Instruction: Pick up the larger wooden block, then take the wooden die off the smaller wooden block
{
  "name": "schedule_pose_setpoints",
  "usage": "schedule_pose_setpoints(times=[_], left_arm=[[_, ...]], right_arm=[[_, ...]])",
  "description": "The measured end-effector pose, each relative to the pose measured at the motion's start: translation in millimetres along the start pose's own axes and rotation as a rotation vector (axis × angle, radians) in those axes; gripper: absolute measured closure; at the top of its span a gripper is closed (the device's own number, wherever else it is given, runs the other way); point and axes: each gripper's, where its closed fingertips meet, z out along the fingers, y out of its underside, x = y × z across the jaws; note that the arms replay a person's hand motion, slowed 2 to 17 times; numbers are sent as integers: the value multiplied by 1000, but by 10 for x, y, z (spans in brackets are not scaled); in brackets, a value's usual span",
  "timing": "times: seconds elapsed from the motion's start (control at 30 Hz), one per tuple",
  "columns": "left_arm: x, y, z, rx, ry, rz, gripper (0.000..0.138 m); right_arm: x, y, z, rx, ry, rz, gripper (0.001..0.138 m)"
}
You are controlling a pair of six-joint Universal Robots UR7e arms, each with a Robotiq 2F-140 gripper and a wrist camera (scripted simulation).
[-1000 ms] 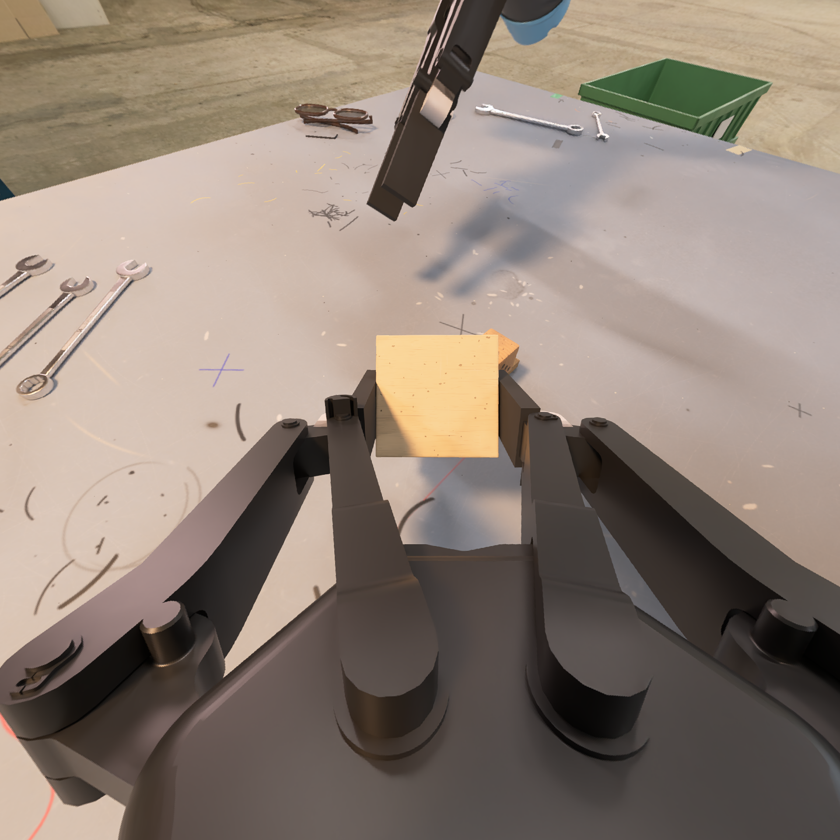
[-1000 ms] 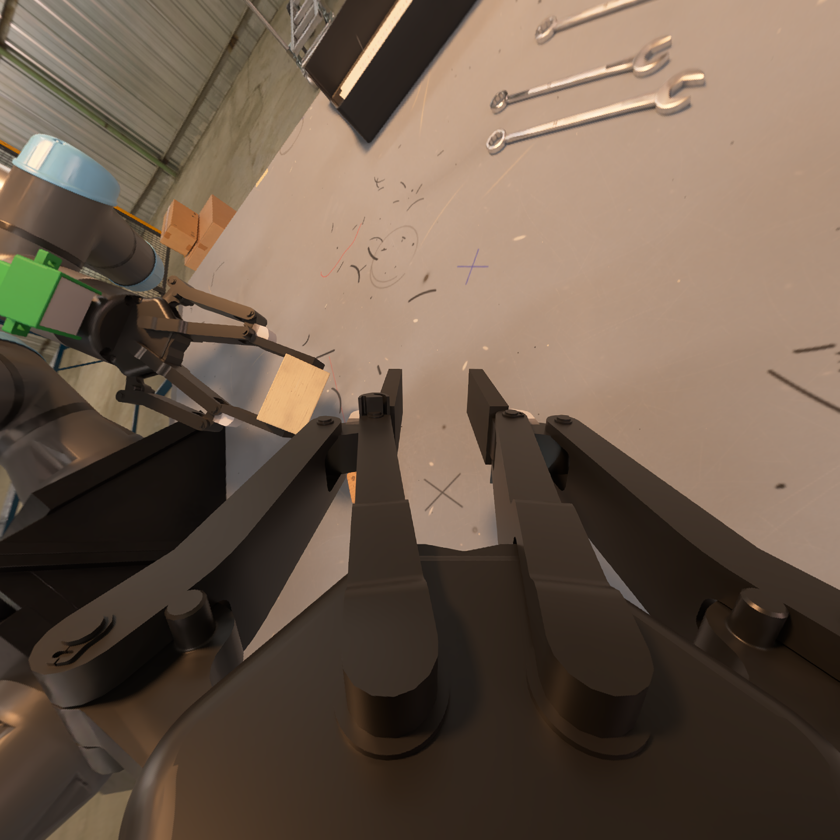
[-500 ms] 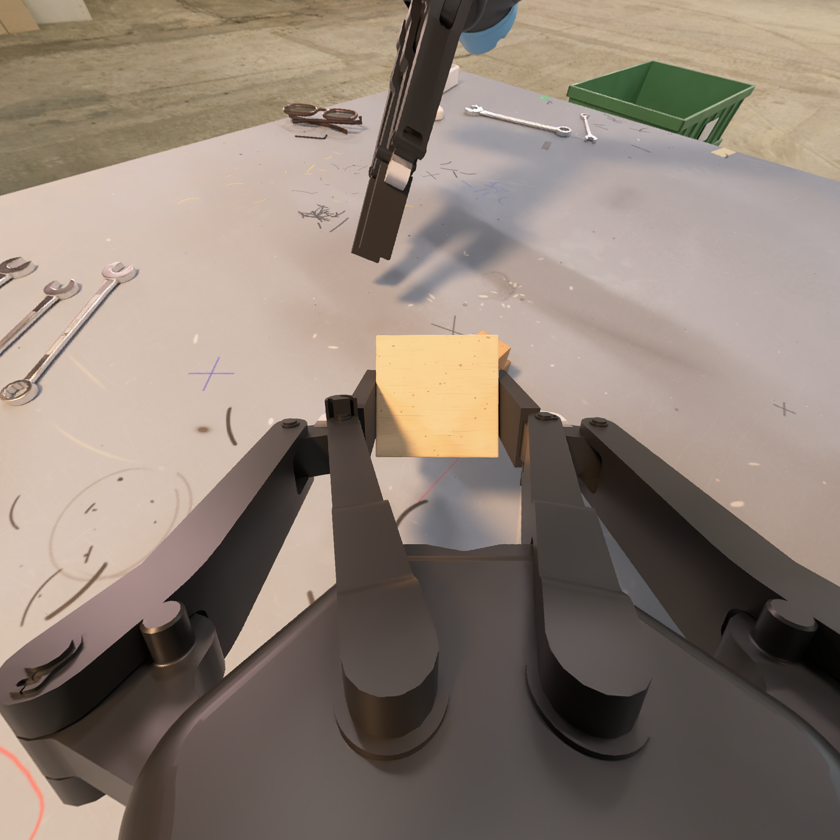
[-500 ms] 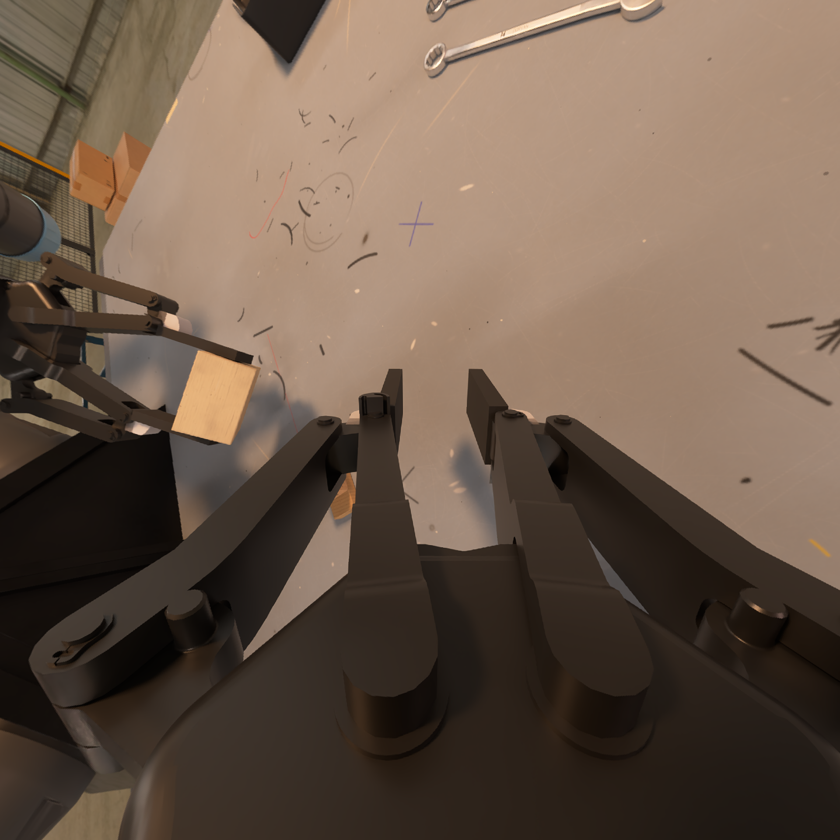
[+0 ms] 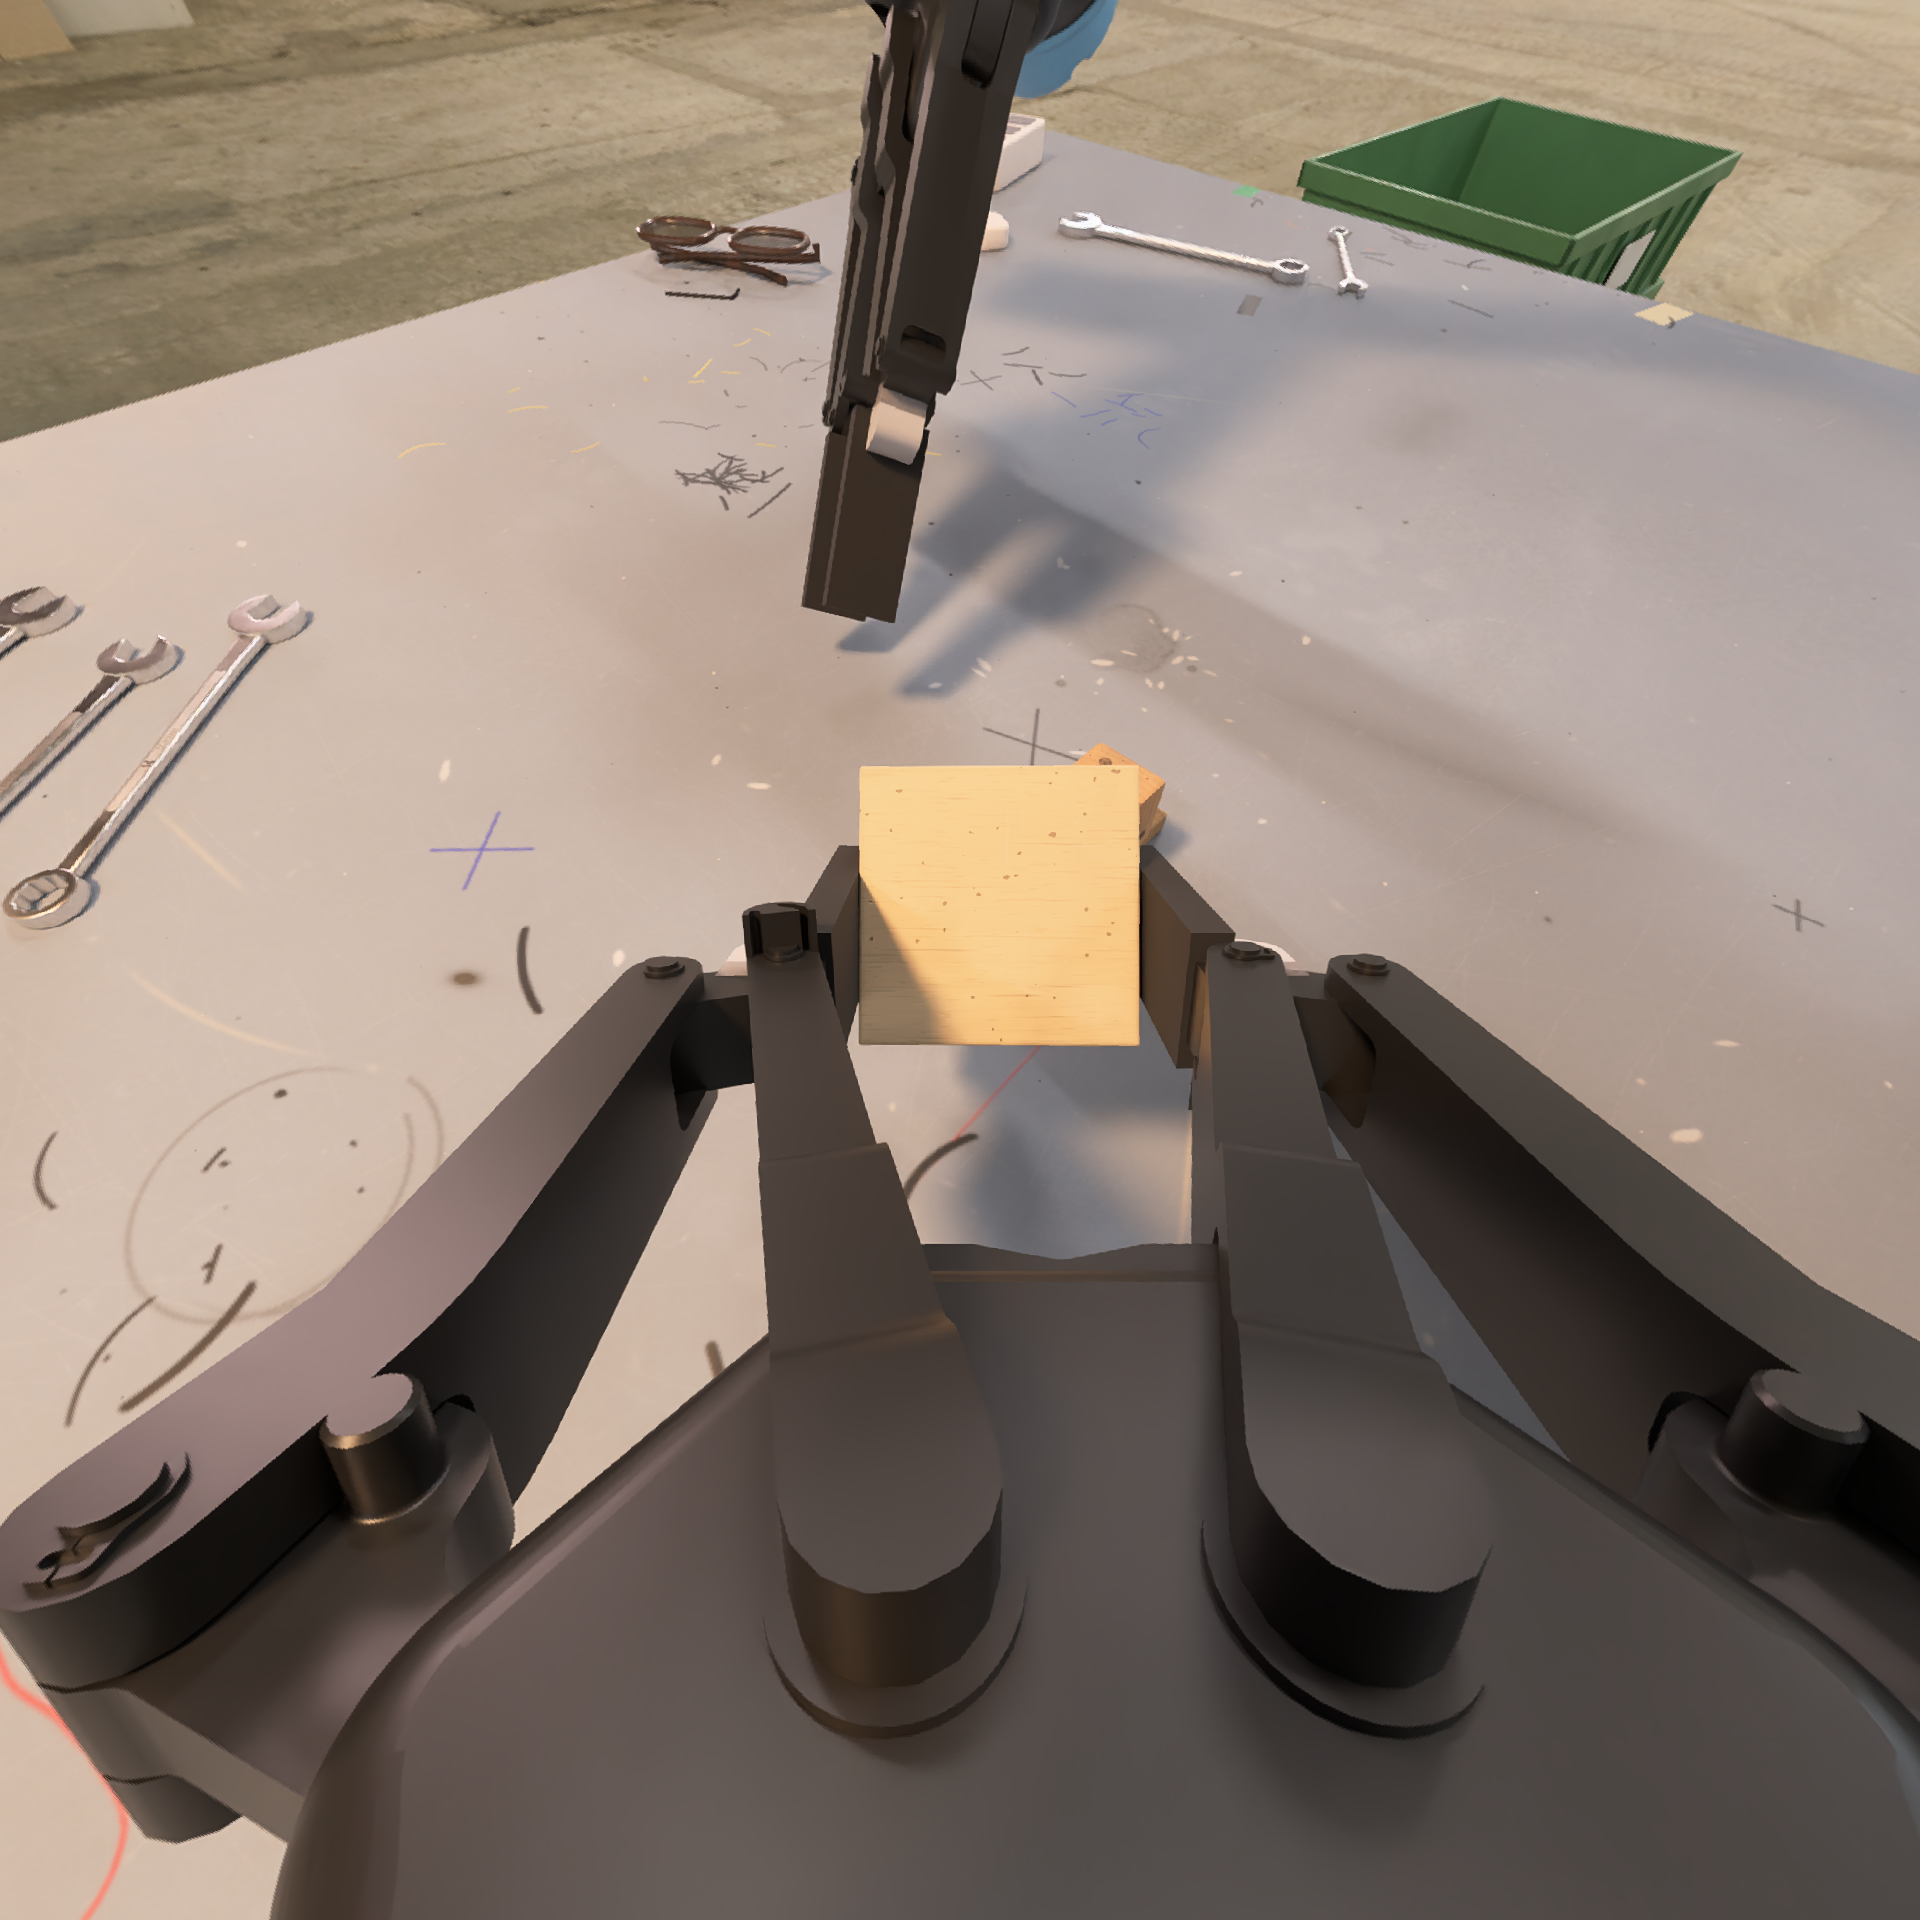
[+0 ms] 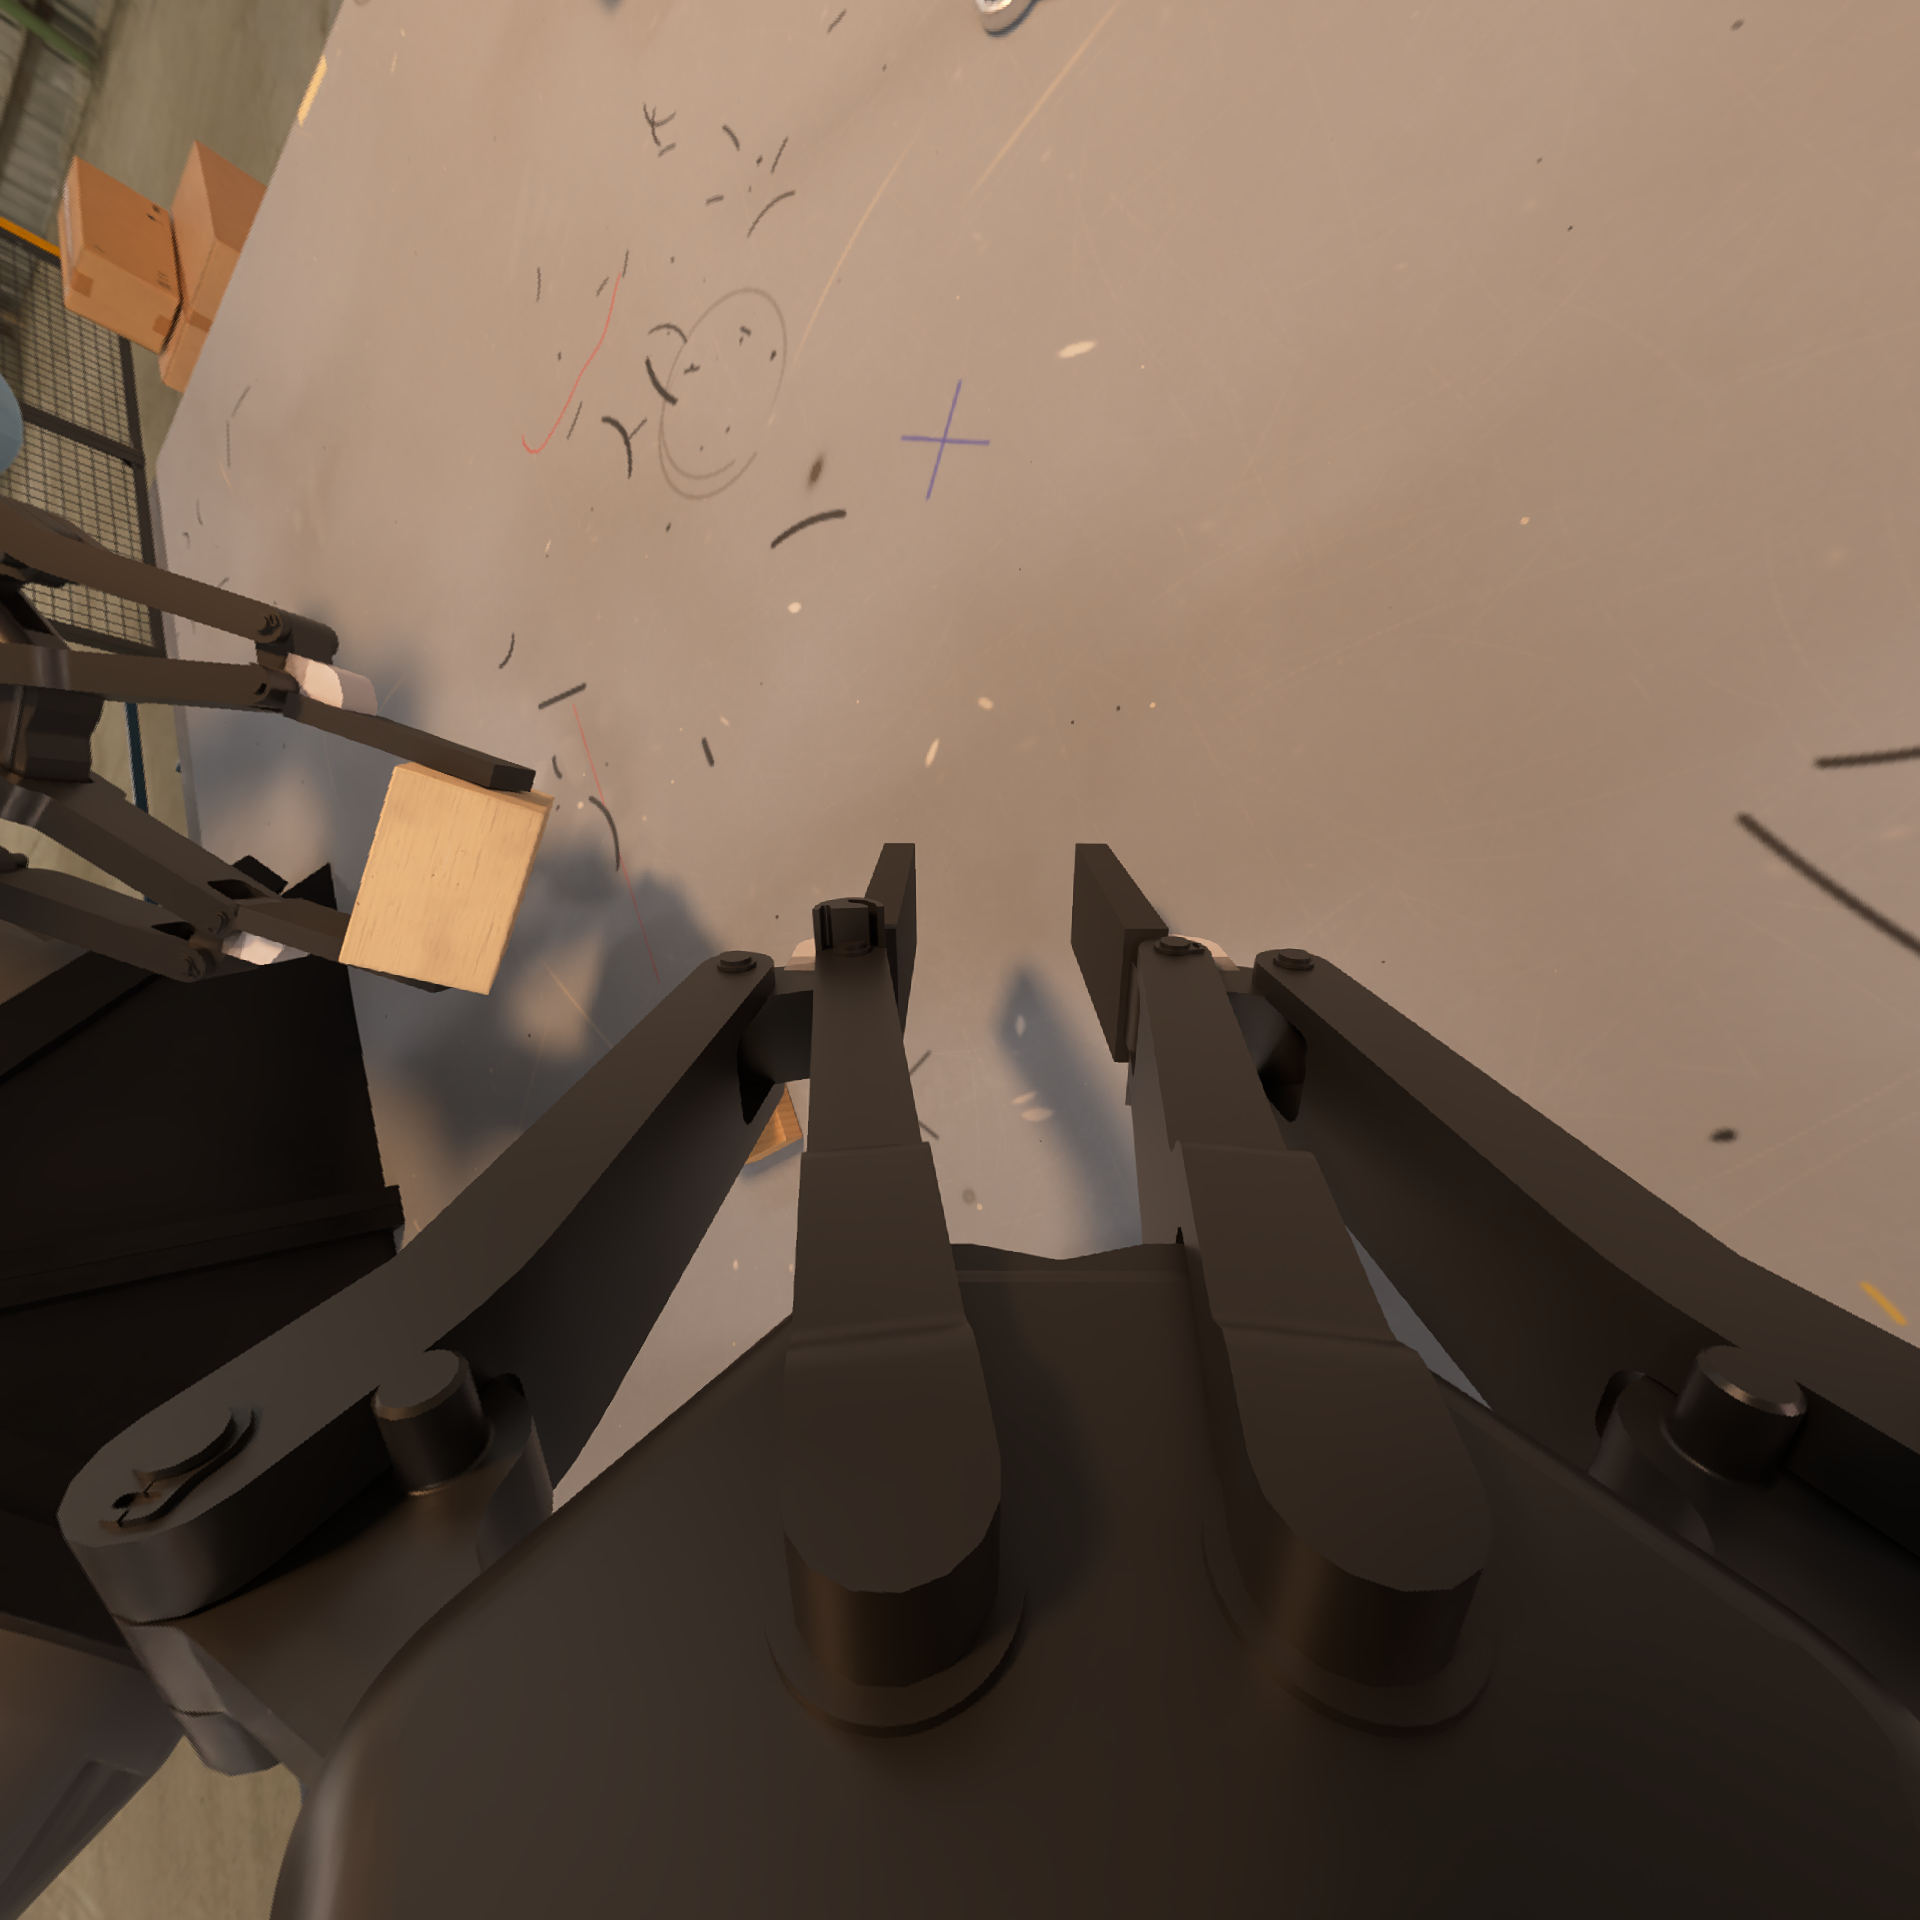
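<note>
Your left gripper (image 5: 1000, 935) clamps the larger wooden block (image 5: 1000, 904) by two opposite faces and carries it clear of the grey table (image 5: 1455, 675), its shadow falling on the surface below. By that showing, the first half of your job looks done: the block is picked up and held square between the pads.

The second half is still open. Just behind the held block's upper right corner, a small orange-brown wooden piece (image 5: 1127, 781) peeks out on the table. It is most likely the wooden die, perhaps with the smaller wooden block under it, but so little shows that you cannot tell which is which, nor whether the die sits on top. The right wrist view shows only a sliver of the same piece (image 6: 777, 1132), tucked behind that gripper's own left linkage.

Your right gripper (image 6: 994, 914) hangs over bare table beyond the held block, fingers spread with a clear gap and nothing between them. From the left wrist view it appears edge-on (image 5: 854, 561), poised above the table and short of the orange piece, not touching it.

What remains, as far as you can judge: bring the right gripper over the piece behind the held block, close on the die alone, and lift it away. Keep the left hold firm meanwhile, since the lifted block hangs close to that approach.
</note>
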Motion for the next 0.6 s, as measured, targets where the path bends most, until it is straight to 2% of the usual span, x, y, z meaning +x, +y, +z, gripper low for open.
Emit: schedule_pose_setpoints(times=[0.3, 0.6], left_arm=[[23, 11, 6, -8, 8, -3, 75], [53, 22, 18, -17, 18, -3, 75]], right_arm=[[-73, 91, 85, -67, -27, -7, 96], [-128, 145, 138, -86, -50, -15, 93]])
